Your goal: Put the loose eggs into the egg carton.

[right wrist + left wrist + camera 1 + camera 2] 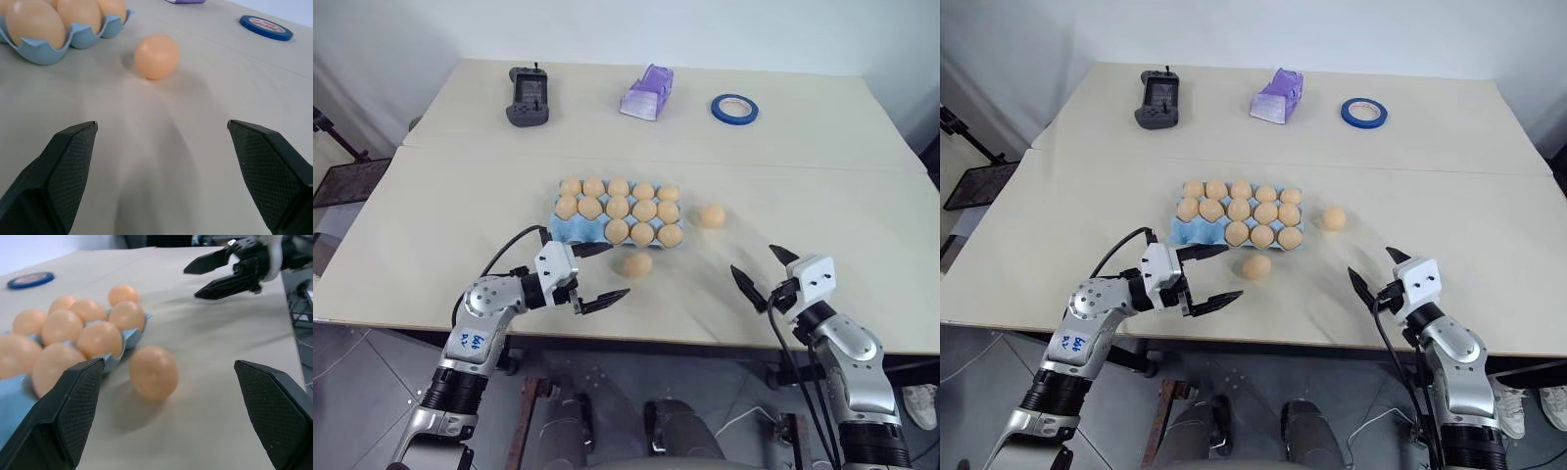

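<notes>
Nearest the robot, at the front edge of the pale table (pixel 431 196), the left gripper (pixel 597 274) and the right gripper (pixel 759 269) both sit low and level, fingers spread wide, holding nothing. Just ahead of the left gripper one loose egg (pixel 637 263) lies on the table, close beside the front edge of the egg carton (pixel 570 231) but not in a cup. A second loose egg (pixel 711 216) lies farther off to the right of the carton, ahead of the right gripper. The light-blue carton holds thirteen eggs, with two cups at its front left corner unfilled. The step in hand appears to be the approach to a pick: each gripper faces one egg. The next move likely calls for the right gripper to advance until its fingers sit either side of the farther egg, then close gently so it does not roll away. At the far edge lie a dark handheld controller (pixel 528 96), a purple box (pixel 648 92) and a roll of blue tape (pixel 734 109). The left wrist view shows the near egg almost touching the carton wall; the head views show the empty cups, which the wrist views do not.
</notes>
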You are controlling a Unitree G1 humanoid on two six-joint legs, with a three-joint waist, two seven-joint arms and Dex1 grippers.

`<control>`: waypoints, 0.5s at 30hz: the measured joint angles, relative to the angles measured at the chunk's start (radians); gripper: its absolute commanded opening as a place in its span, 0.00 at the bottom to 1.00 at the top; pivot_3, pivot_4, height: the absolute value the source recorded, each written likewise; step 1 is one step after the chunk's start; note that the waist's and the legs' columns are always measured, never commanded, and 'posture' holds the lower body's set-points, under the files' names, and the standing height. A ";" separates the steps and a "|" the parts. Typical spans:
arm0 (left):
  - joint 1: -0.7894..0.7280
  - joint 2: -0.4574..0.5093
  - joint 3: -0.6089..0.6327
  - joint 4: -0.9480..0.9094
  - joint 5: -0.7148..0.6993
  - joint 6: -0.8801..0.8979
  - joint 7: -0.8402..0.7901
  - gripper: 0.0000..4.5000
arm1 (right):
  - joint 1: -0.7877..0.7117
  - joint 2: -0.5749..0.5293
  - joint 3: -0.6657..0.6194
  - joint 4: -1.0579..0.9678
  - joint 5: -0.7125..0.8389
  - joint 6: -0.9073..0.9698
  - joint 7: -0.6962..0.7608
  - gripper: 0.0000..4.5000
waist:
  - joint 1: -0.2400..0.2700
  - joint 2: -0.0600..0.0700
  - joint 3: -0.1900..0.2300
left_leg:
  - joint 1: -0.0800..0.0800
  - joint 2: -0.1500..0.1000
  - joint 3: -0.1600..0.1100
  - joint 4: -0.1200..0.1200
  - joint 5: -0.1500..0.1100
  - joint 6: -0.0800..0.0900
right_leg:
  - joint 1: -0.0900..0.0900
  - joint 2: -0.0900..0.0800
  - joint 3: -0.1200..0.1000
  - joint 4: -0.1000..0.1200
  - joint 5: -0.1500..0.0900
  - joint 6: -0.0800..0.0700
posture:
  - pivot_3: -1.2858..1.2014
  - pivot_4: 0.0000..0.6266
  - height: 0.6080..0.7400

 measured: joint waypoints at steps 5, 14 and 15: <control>-0.002 0.006 0.003 0.001 0.001 0.000 -0.007 1.00 | -0.129 0.002 0.065 0.038 -0.011 0.051 0.002 0.99 | -0.003 0.000 0.000 | 0.001 0.000 0.000 -0.001 0.000 0.000 | 0.000 0.000 0.000 0.001 0.000 0.000 | 0.52 0.24 1.00; 0.039 0.011 0.015 -0.013 0.004 0.001 0.017 1.00 | -0.504 0.052 0.155 0.414 -0.106 0.082 -0.080 0.99 | 0.001 0.000 0.000 | 0.001 0.000 0.001 -0.002 0.000 0.000 | -0.001 -0.001 0.000 0.001 -0.001 -0.001 | 0.52 0.24 1.00; 0.042 0.011 0.015 -0.014 0.004 0.001 0.020 1.00 | -0.536 0.059 0.157 0.463 -0.117 0.074 -0.096 0.99 | 0.002 0.000 0.000 | 0.001 0.000 0.000 -0.002 0.000 0.000 | -0.001 -0.001 0.000 0.001 -0.001 -0.001 | 0.52 0.24 1.00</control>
